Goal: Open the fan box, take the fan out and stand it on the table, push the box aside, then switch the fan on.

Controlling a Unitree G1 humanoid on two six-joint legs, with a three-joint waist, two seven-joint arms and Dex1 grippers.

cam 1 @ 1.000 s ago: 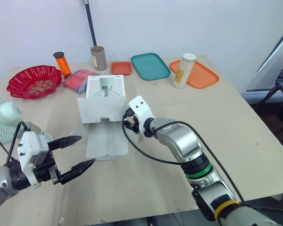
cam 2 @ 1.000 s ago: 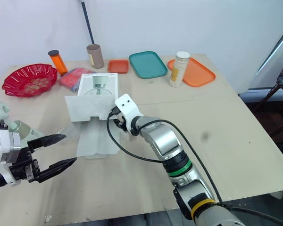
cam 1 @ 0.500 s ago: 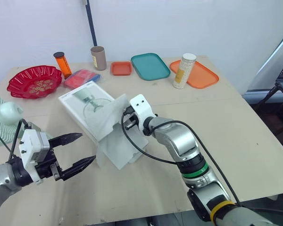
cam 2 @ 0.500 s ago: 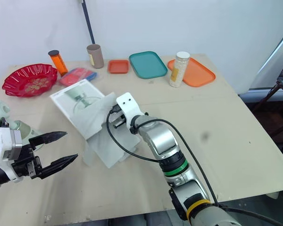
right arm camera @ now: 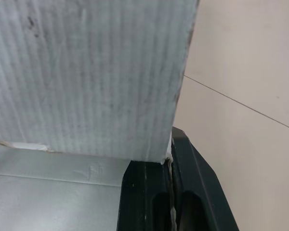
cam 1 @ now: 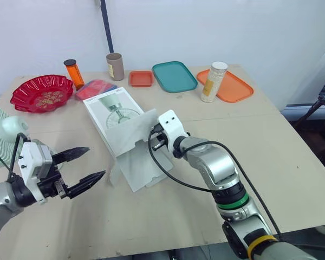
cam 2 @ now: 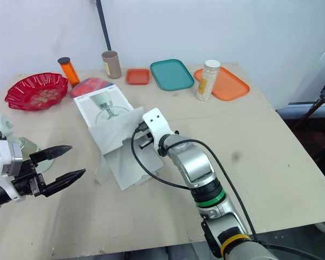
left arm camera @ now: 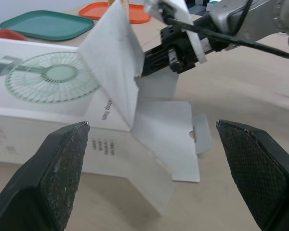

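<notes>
The right gripper (cam 1: pixel 155 142) pinches a flap (cam 1: pixel 131 131) of the fan box (cam 1: pixel 115 111), which lies near the middle of the table (cam 1: pixel 292 162). The left gripper (cam 1: pixel 96 161) hovers spread near the left edge, beside the fan (cam 1: pixel 1 135). The thin flap may tear or slip out if it is pulled sideways.

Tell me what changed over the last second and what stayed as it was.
The right gripper, shut on a flap of the fan box, swung the box's far end toward the robot's left; it now lies at an angle, printed face up. The left gripper stayed open, hovering off the box. The fan stayed put.
</notes>
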